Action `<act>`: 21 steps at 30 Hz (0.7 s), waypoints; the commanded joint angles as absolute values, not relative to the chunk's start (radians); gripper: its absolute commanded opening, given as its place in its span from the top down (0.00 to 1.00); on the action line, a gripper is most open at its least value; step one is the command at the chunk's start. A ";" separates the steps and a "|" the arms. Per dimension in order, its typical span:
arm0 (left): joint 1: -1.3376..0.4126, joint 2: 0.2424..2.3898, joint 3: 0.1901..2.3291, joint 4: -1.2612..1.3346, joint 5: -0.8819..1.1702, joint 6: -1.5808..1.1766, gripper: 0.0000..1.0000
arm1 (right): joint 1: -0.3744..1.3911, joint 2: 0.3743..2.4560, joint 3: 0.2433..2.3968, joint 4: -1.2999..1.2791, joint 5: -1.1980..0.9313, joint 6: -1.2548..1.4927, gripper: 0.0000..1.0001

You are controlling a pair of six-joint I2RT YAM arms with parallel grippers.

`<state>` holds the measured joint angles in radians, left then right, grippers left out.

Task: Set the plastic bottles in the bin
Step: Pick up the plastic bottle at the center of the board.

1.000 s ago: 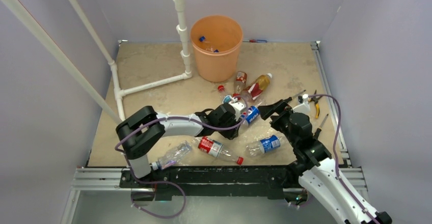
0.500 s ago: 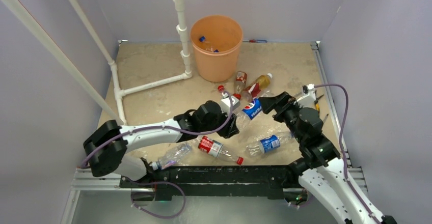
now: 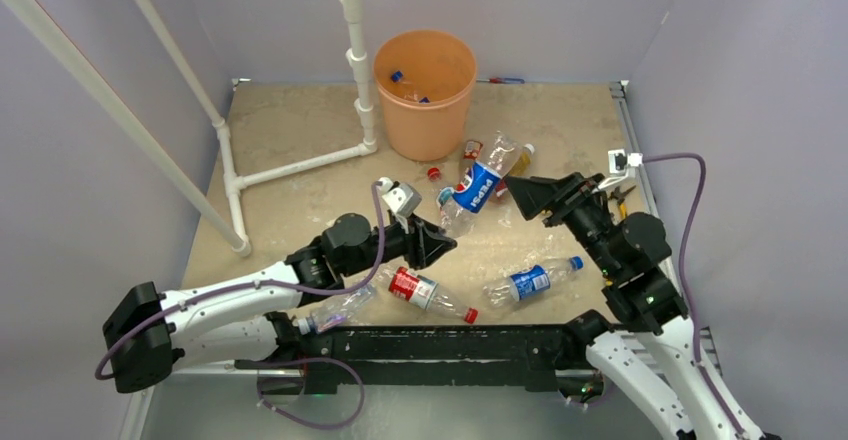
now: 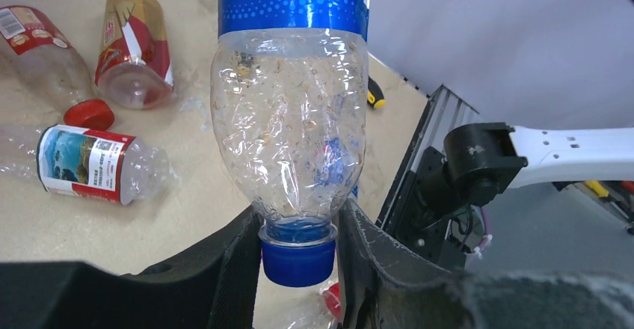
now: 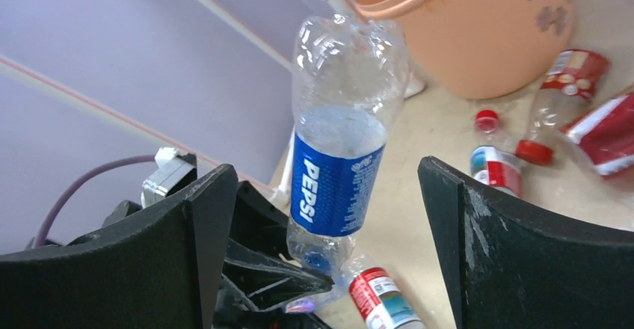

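My left gripper [image 3: 441, 239] is shut on the blue-capped neck of a clear Pepsi bottle [image 3: 476, 184] and holds it off the table, base tilted toward the orange bin [image 3: 425, 100]. The left wrist view shows the cap [image 4: 297, 259] between my fingers [image 4: 236, 269]. My right gripper [image 3: 540, 192] is open and empty beside the bottle's base. In the right wrist view the bottle [image 5: 338, 179] shows between the wide jaws, with the bin [image 5: 478, 37] behind. Several more bottles lie on the table: a red-labelled one [image 3: 424, 291], a blue-labelled one [image 3: 528, 282] and a clear one [image 3: 336, 307].
A white pipe frame [image 3: 357, 70] stands left of the bin. Red-labelled bottles [image 3: 472, 150] and a red cap [image 3: 434, 173] lie by the bin. Bottles lie inside the bin [image 3: 398, 77]. Hand tools [image 3: 622, 196] lie at the right rail.
My left arm has lifted the Pepsi bottle, swinging its base toward the bin. My right gripper has risen higher above the table, staying open.
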<state>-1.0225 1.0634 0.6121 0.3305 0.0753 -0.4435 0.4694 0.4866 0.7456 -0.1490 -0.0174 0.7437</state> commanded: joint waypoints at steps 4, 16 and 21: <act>-1.026 0.974 0.542 0.490 0.037 -0.469 1.00 | 0.471 0.528 0.675 0.159 -0.180 0.874 0.05; -1.026 0.951 0.533 0.491 0.052 -0.481 1.00 | 0.471 0.699 0.720 0.236 -0.224 0.871 0.07; -1.026 0.947 0.532 0.486 0.054 -0.483 1.00 | 0.470 0.759 0.725 0.291 -0.261 0.887 0.08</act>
<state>-1.0225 0.9680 0.5411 0.4328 0.0479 -0.4690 0.4706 0.7124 0.6830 0.2062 -0.2123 0.8711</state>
